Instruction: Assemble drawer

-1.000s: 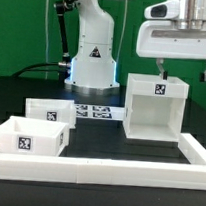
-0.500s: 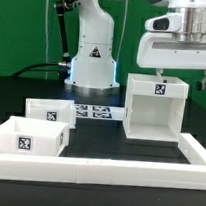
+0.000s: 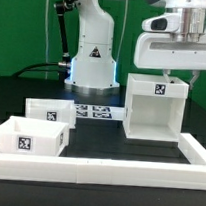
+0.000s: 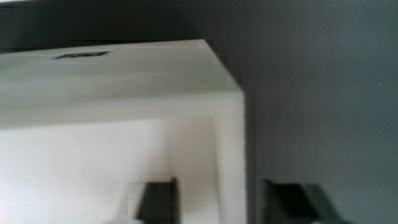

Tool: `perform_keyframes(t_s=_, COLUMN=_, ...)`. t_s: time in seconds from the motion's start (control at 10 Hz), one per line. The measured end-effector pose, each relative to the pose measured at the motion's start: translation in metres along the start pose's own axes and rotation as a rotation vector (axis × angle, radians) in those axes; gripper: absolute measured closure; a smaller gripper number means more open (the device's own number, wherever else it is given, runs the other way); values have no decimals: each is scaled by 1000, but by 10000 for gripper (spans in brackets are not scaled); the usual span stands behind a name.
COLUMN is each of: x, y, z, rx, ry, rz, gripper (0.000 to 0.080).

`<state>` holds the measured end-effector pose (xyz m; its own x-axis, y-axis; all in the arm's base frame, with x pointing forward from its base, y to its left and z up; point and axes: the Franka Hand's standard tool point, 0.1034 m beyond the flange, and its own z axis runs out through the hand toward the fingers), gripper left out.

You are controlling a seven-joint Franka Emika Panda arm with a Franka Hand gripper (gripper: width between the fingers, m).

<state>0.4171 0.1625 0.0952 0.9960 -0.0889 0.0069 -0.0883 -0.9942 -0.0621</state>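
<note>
A large white plastic cube-like open-sided casing (image 3: 153,113), marked with a black-and-white square tag (image 3: 160,89) near its upper edge, is seen standing upright on the black tabletop (image 3: 98,139) at the exterior view's right. The end effector (image 4: 226,192) is held directly above it. In the wrist view its two dark fingers (image 4: 160,202) are seen partly open and closing, one on each side of a casing wall; contact with that wall cannot be judged. A shallow white plastic rear tray (image 3: 50,111) is set just beside the flat white marker board (image 3: 95,112). A shallow white plastic front tray (image 3: 28,140) is placed nearer the long low white border rail (image 3: 105,173). Both are well apart from the casing.
</note>
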Motion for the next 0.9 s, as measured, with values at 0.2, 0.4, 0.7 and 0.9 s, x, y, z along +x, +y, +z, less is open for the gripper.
perform_keyframes(t_s=0.2, x=0, y=0, z=0, rx=0, ry=0, rz=0, gripper=732)
perform_keyframes(t_s=0.4, x=0, y=0, z=0, rx=0, ry=0, rz=0, gripper=763)
perform_keyframes(t_s=0.7, x=0, y=0, z=0, rx=0, ry=0, rz=0, gripper=763)
perform_keyframes(t_s=0.9, x=1, y=2, z=0, rx=0, ry=-1, rz=-9, gripper=763)
